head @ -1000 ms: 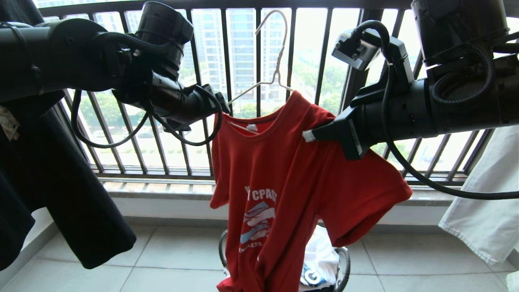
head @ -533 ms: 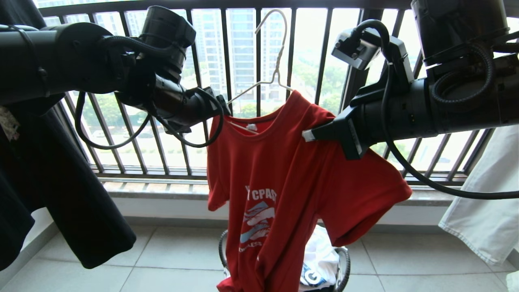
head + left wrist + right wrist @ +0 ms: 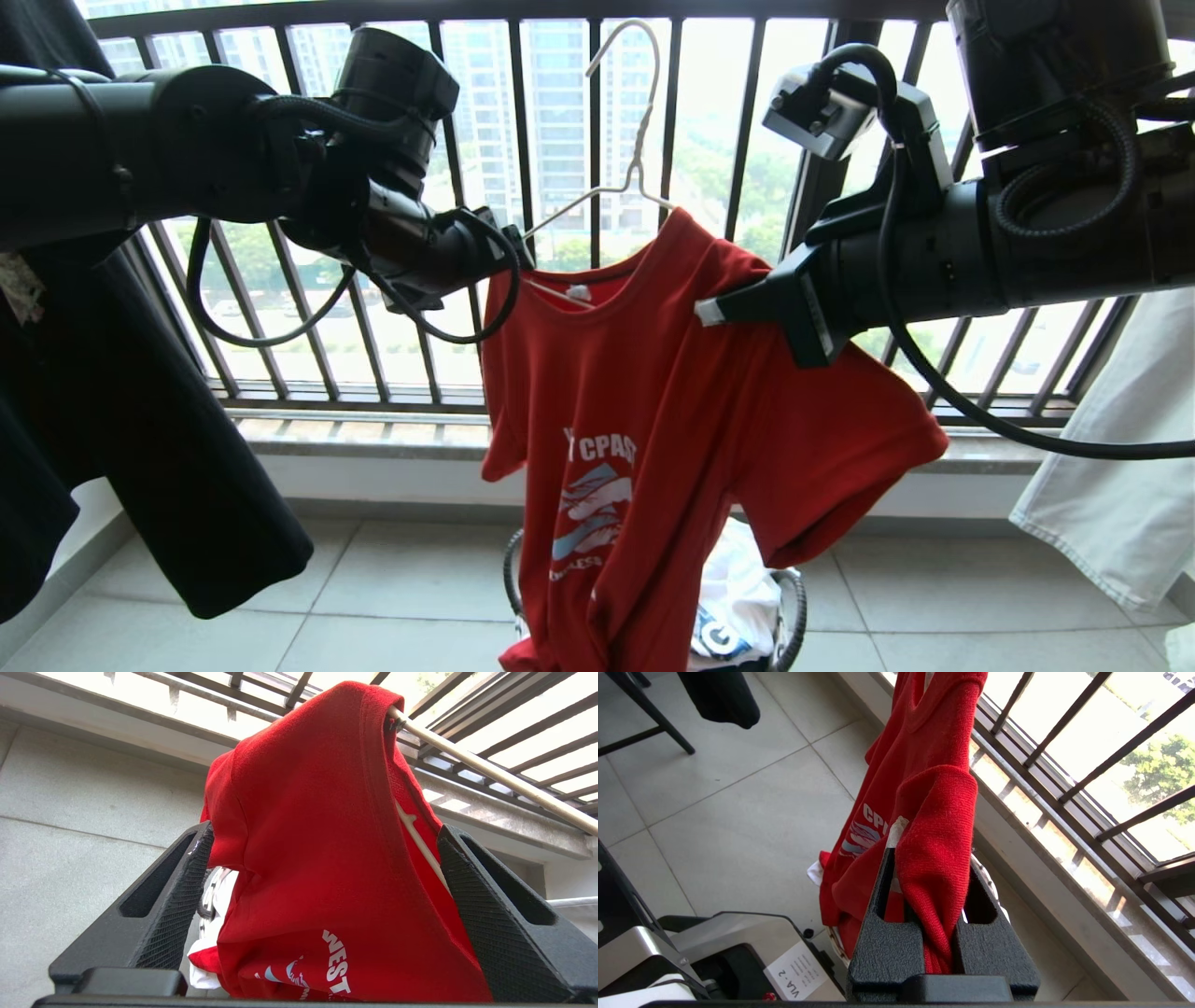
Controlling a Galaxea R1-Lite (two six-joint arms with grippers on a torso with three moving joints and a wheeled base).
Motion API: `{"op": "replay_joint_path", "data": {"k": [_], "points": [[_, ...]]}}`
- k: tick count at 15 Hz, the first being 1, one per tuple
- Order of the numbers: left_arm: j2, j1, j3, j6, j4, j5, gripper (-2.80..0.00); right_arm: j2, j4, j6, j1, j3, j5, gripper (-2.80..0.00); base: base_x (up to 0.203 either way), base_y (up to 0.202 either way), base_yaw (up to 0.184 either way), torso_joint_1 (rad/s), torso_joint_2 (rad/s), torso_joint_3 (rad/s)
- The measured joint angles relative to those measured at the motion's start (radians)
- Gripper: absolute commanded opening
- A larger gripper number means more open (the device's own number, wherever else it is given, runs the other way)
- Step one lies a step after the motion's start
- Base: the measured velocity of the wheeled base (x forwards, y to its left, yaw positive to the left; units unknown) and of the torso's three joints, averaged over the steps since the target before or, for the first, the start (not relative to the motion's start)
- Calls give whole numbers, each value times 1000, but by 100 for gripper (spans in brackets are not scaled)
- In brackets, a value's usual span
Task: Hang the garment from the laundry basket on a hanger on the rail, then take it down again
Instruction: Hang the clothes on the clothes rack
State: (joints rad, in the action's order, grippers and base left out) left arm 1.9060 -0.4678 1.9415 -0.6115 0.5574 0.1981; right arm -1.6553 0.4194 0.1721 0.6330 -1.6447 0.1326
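Observation:
The garment (image 3: 653, 420), a red T-shirt with white lettering, hangs on the thin white wire hanger (image 3: 638, 154) in front of the window bars, its hem reaching down into the laundry basket (image 3: 511, 571). My right gripper (image 3: 714, 313) is shut on the bunched shoulder fabric (image 3: 934, 858) at the hanger's right end. My left gripper (image 3: 515, 250) is at the other shoulder, open. In the left wrist view its jaws straddle the garment (image 3: 322, 858) without pinching it, and the hanger's wire (image 3: 490, 772) runs out of the collar. The rail is out of view.
A black shirt (image 3: 140, 420) hangs at the left and a white cloth (image 3: 1120, 467) at the right. The dark barred window railing (image 3: 747, 121) stands close behind. A white printed T-shirt (image 3: 742, 597) lies in the basket. My base (image 3: 714, 952) is on the tiled floor.
The left arm has crept slightly right and down toward the garment's shoulder, and the left sleeve has swayed a little. The right arm and its grip have not moved.

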Motion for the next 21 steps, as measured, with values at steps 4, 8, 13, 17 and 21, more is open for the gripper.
{"op": "replay_joint_path", "data": {"k": [4,8,13,17,21], "points": [[-26,-11,-2,0,31,19,0,-11,0,0,-5,-15,0,-280,0,0,0,0,0,0],[-45,-24,-2,1,66,28,0,-22,-1,0,-10,-18,-1,-280,0,0,0,0,0,0],[-38,-26,-1,14,67,45,0,-24,-2,0,-16,-19,0,-280,0,0,0,0,0,0],[-1,-26,1,26,50,116,0,-14,-1,0,-16,-19,0,-280,0,0,0,0,0,0],[7,-26,1,24,24,116,0,-4,1,0,-18,-16,0,-280,0,0,0,0,0,0]]}}
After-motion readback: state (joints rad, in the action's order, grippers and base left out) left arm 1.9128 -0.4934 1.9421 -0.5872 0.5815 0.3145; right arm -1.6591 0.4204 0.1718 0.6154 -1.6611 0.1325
